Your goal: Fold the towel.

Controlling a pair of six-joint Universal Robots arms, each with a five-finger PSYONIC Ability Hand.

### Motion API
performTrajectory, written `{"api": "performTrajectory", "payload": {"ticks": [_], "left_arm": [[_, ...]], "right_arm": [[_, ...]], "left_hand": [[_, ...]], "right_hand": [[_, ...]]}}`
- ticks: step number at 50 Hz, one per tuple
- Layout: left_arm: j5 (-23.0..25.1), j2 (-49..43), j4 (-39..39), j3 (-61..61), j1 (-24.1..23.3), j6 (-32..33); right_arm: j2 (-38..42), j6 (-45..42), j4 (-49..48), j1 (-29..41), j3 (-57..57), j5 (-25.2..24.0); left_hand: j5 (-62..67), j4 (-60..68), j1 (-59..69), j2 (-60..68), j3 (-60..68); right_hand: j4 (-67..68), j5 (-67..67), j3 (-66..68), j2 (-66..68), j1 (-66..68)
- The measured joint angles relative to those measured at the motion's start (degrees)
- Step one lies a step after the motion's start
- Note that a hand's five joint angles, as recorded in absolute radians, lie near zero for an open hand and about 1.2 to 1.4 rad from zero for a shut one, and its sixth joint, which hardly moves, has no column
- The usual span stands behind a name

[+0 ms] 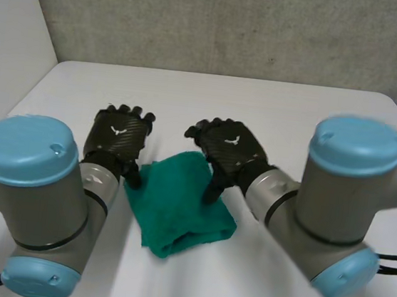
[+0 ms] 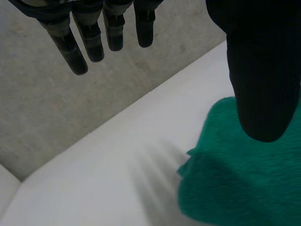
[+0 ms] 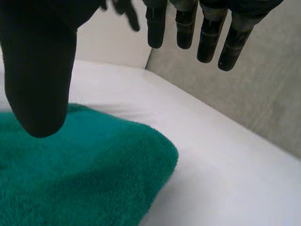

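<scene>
- one towel (image 1: 178,203) lies on the bench (image 1: 261,105), bunched into a thick green pad between my two arms and on the near side of both hands.
- the left robot hand (image 1: 120,134) is spread, fingers (image 2: 91,42) straight over bare bench and holding nothing; its thumb hangs at the towel's left edge.
- the right robot hand (image 1: 233,147) is spread too, fingers (image 3: 207,37) straight past the far rounded edge, thumb hanging over the cloth, nothing pinched.
- the towel looks slightly longer from far to near, though its outline is nearly square.
- i judge the right hand nearer, since its thumb is above cloth.
- count: one towel, two hands, one bench.
</scene>
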Motion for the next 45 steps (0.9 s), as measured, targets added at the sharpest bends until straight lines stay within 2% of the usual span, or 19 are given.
{"api": "performTrajectory", "payload": {"ticks": [3, 6, 9, 10, 15, 18, 23, 31, 34, 37, 38, 41, 45], "left_arm": [[0.1, -1.1, -0.8, 0.6, -0.6, -2.6], [0.3, -3.1, -2.9, 1.5, -1.2, -6.2], [0.5, -3.6, -3.5, 1.7, -1.3, -6.9], [1.1, -6.1, -6.3, 2.5, -1.5, -9.0], [1.9, -9.0, -9.4, 3.2, -1.4, -10.1], [2.3, -11.4, -12.1, 3.6, -0.8, -10.3], [2.6, -11.6, -13.7, 3.6, -0.2, -10.0], [3.3, -5.7, -14.6, 5.4, 0.5, -9.5], [3.8, -2.4, -14.6, 7.6, 0.7, -9.4], [4.1, -0.2, -14.6, 9.4, 1.4, -9.4], [4.3, 2.1, -14.7, 11.3, 2.4, -9.4], [4.5, 5.7, -15.5, 14.6, 4.8, -9.5], [5.0, 8.3, -17.3, 17.7, 7.3, -9.7]], "right_arm": [[1.1, 2.1, 2.5, -1.2, -1.6, -1.8], [5.9, 3.8, 8.0, -2.7, -6.0, -4.4], [7.1, 3.8, 9.1, -2.9, -7.0, -4.6], [11.9, 3.3, 12.8, -3.1, -11.0, -4.7], [15.6, 1.5, 15.2, -3.0, -14.2, -2.9], [17.3, -1.8, 16.1, -2.7, -15.8, 0.2], [17.3, -4.4, 16.0, -2.4, -15.8, 2.1], [8.6, -3.3, 10.7, -2.5, -12.8, 4.4], [1.2, 1.0, 4.8, -3.5, -10.3, 8.2], [-2.2, 2.9, 2.3, -4.3, -9.3, 10.9], [-5.5, 4.4, 0.2, -5.3, -8.3, 14.0], [-8.9, 4.8, -1.1, -6.8, -7.6, 18.3], [-11.0, 3.6, -0.7, -8.4, -7.5, 21.3]], "left_hand": [[0.0, 0.0, 0.0, 0.0, 0.0], [0.0, 0.0, 0.0, 0.0, 0.0], [0.0, 0.0, 0.0, 0.0, 0.0], [0.0, 0.0, 0.0, 0.0, 0.0], [0.0, 0.0, 0.0, 0.0, 0.0], [0.0, 0.0, 0.0, 0.0, 0.0], [0.0, 0.0, -0.1, 0.0, 0.0], [0.0, 0.0, -0.5, 0.0, 0.0], [0.0, 0.0, -0.5, 0.0, 0.0], [0.0, 0.0, -0.5, 0.0, 0.0], [0.0, 0.0, -0.5, 0.0, 0.0], [0.0, 0.0, -0.5, 0.0, 0.0], [0.0, 0.0, -0.5, 0.0, 0.0]], "right_hand": [[0.0, 0.0, 0.0, 0.0, 0.0], [0.0, 0.0, 0.0, 0.0, 0.0], [0.0, 0.0, 0.0, 0.0, 0.0], [0.0, 0.0, 0.0, 0.0, 0.0], [0.0, 0.0, 0.0, 0.0, 0.0], [0.0, 0.0, 0.0, 0.0, 0.0], [0.0, -0.4, 0.0, 0.0, 0.0], [-0.5, -0.5, -0.6, 0.0, 0.0], [-0.5, -0.5, -0.7, 0.0, 0.0], [-0.5, -0.5, -0.7, 0.0, 0.0], [-0.5, -0.5, -0.7, 0.0, 0.0], [-0.5, -0.5, -0.7, 0.0, 0.0], [-0.5, -0.5, -0.7, 0.0, 0.0]]}}
